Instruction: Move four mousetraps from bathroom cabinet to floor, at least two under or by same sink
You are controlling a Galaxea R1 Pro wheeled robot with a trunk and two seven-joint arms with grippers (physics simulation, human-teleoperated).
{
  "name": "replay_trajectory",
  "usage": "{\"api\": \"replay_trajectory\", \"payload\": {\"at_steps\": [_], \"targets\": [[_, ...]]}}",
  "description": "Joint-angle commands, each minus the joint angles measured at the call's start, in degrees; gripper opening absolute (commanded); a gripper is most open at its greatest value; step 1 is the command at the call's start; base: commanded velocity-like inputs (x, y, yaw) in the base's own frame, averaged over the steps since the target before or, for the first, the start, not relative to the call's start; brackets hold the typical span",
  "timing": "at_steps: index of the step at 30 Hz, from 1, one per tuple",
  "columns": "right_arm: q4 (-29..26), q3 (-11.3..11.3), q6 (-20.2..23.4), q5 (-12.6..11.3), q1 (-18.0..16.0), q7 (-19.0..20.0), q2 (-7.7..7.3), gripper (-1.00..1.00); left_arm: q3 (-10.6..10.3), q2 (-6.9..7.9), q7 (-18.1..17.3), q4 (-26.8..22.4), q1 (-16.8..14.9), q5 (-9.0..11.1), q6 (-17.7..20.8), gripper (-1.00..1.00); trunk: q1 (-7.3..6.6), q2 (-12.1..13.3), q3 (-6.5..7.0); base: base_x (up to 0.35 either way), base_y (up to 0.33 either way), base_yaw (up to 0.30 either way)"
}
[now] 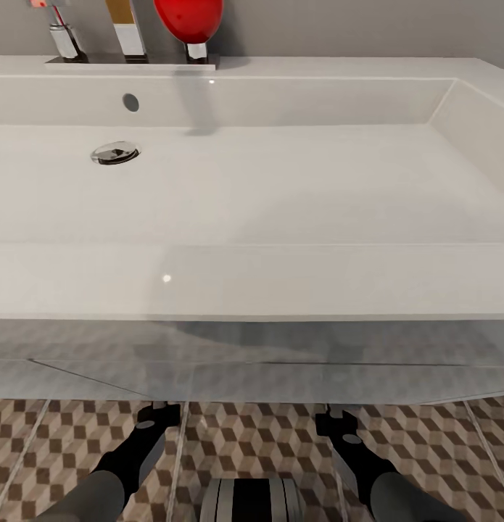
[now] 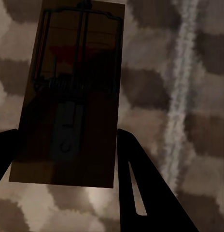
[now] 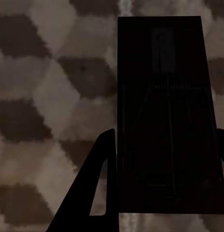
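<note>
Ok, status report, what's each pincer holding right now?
Left pincer shut on a mousetrap. Right pincer shut on another mousetrap. Both above bathroom floor, sink ahead.

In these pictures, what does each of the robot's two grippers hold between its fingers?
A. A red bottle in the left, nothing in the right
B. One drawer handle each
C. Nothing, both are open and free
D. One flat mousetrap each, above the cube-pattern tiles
D: in the wrist views, the left gripper clamps one mousetrap and the right gripper clamps another mousetrap, with the bathroom floor behind them.
</note>
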Motion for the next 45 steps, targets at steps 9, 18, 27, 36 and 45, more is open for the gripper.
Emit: {"api": "replay_trajectory", "payload": {"at_steps": [9,18,27,36,45], "targets": [[0.02,-0.45,-0.20,0.52,-0.03,-0.03,0.05,-1.00,-0.05,-0.13,0.34,-0.37,0.01,0.14,0.32,-1.00,-0.01,-0.01,-0.03,0.000,0.000,0.000],[0.01,-0.41,-0.20,0.52,-0.03,-0.02,0.05,-1.00,0.04,-0.15,0.38,-0.35,0.01,0.25,-0.12,-1.00,-0.01,-0.01,-0.03,0.000,0.000,0.000],[0.01,-0.39,-0.20,0.52,-0.03,-0.03,0.05,-1.00,0.07,-0.14,0.38,-0.26,0.01,0.44,-0.45,-1.00,-0.01,-0.01,-0.03,0.039,0.000,0.000],[0.01,-0.39,-0.20,0.52,-0.03,-0.02,0.05,-1.00,0.13,-0.13,0.38,-0.23,0.01,0.61,-0.48,-1.00,-0.01,-0.01,-0.03,0.050,0.000,0.000],[0.01,-0.39,-0.20,0.52,-0.03,-0.02,0.05,-1.00,0.13,-0.14,0.41,0.03,0.01,0.64,-0.41,-1.00,-0.01,-0.01,-0.03,0.003,0.000,0.000]]}}
